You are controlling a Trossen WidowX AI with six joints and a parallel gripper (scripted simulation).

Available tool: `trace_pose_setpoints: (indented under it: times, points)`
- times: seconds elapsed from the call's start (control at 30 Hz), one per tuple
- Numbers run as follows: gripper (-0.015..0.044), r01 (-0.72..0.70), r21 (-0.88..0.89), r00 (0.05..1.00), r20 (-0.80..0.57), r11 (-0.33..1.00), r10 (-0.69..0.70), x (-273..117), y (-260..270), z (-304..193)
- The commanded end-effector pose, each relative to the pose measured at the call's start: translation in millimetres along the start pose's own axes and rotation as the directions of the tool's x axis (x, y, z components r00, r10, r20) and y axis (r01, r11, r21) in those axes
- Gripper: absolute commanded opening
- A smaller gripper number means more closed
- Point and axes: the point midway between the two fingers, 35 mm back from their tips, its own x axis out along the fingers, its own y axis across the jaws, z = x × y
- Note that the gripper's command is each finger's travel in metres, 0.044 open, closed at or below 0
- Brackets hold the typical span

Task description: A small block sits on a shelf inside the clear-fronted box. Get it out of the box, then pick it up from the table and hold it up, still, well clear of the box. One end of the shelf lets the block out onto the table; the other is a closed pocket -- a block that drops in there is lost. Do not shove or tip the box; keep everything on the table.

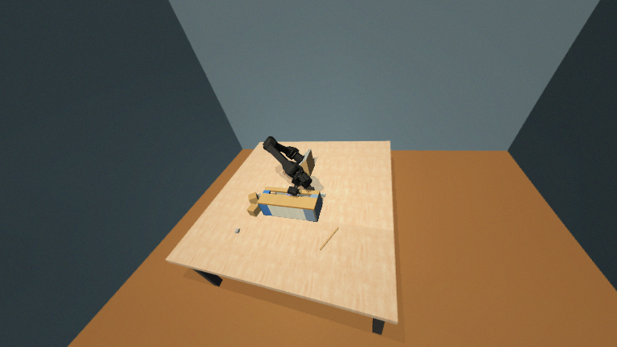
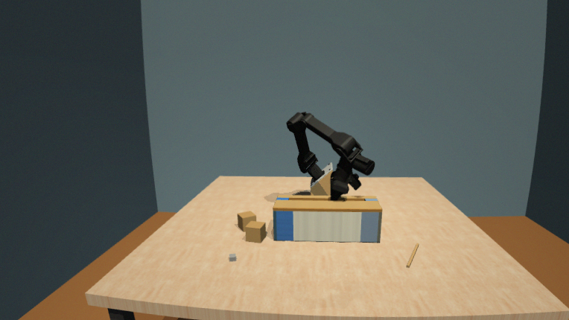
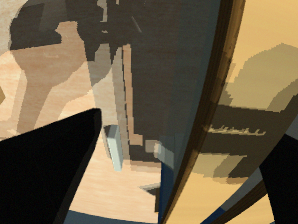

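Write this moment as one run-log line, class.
arm: over box top | jaws: open, empty | small grey block: on table, left of box

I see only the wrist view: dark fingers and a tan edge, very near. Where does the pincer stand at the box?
Observer: In the exterior view the pincer is down at the slot in the top of the box, a little right of the middle, open and empty.
Operator: Does anything stand beside the box?
Observer: Yes, two tan cubes stand on the table near its left end, as the exterior view shows it.
Operator: Is anything else loose there?
Observer: A small grey block lies in front of the cubes, apart from them.
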Motion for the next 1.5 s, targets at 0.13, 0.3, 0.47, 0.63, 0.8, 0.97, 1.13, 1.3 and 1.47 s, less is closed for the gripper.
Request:
trace_pose_setpoints:
  times: [0.13, 0.3, 0.47, 0.63, 0.8, 0.97, 1.13, 1.3, 1.47]
  points:
    - [0.0400, -0.006, -0.012, 1.000, -0.012, 1.000, 0.006, 16.0, 2.0, 4.1]
    - [0.0400, -0.007, -0.012, 1.000, -0.013, 1.000, 0.006, 22.5, 1.9, 5.9]
    - [0.0400, -0.001, 0.001, 1.000, -0.003, 1.000, 0.001, 16.7, -0.7, 4.1]
    - [0.0400, -0.002, -0.001, 1.000, -0.005, 1.000, 0.002, 21.0, -0.6, -5.3]
    - [0.0400, -0.003, -0.001, 1.000, -0.006, 1.000, 0.003, 23.8, -0.7, -13.3]
    - [0.0400, -0.003, -0.001, 1.000, -0.006, 1.000, 0.003, 26.7, -0.8, -21.5]
    - [0.0400, -0.003, -0.001, 1.000, -0.007, 1.000, 0.003, 29.5, -0.9, -29.5]
    - [0.0400, -0.003, -0.001, 1.000, -0.007, 1.000, 0.003, 32.3, -1.0, -37.6]
    - [0.0400, -0.003, -0.002, 1.000, -0.008, 1.000, 0.003, 35.2, -1.1, -45.8]
